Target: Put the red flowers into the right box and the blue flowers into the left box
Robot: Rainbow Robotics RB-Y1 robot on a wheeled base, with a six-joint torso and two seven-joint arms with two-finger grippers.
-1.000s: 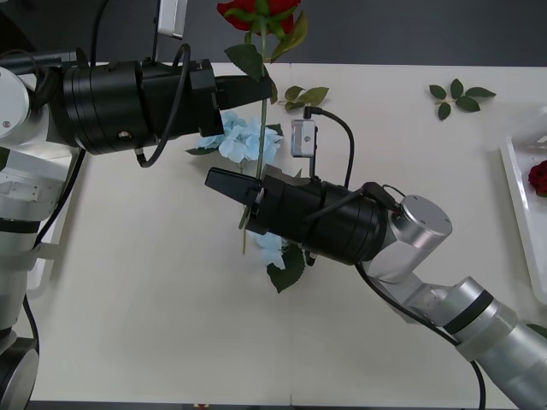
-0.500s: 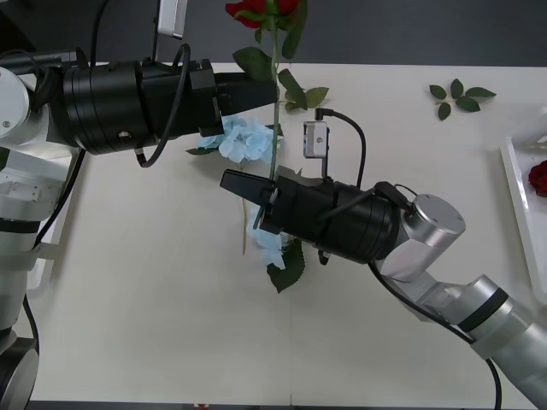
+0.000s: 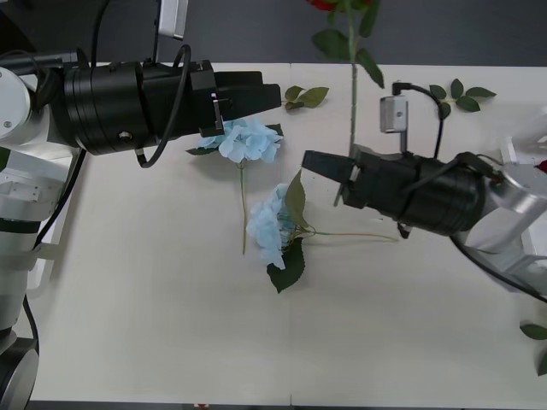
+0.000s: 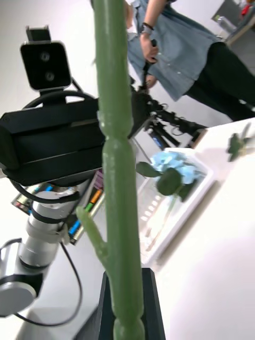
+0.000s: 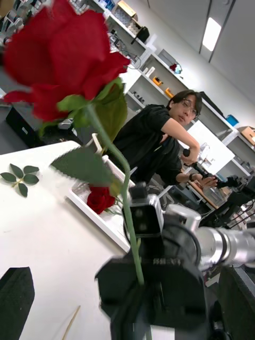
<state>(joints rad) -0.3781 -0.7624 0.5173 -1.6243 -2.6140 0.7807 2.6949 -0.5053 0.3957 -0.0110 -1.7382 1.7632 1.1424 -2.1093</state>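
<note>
My right gripper (image 3: 335,177) is shut on the thin green stem (image 4: 119,186) of a red rose (image 5: 58,64) and holds it upright above the table's middle right. The rose's head reaches the top edge of the front view. My left gripper (image 3: 269,90) hovers open at the upper left, apart from the stem, its black fingers (image 5: 16,292) spread wide. Two blue flowers (image 3: 248,141) (image 3: 267,224) lie on the table between the arms. The right box (image 5: 114,223) holds a red rose (image 5: 100,199). The left box (image 4: 178,210) holds a blue flower (image 4: 172,162).
Loose green leaf sprigs lie at the table's far edge (image 3: 306,94) (image 3: 460,96) and at the near right (image 3: 537,331). The right box's rim (image 3: 523,137) shows at the right edge behind my right arm. People stand in the room beyond the table.
My right gripper has carried the rose to the right, and its stem has come out from between the left gripper's fingers. The left arm has stayed in place.
</note>
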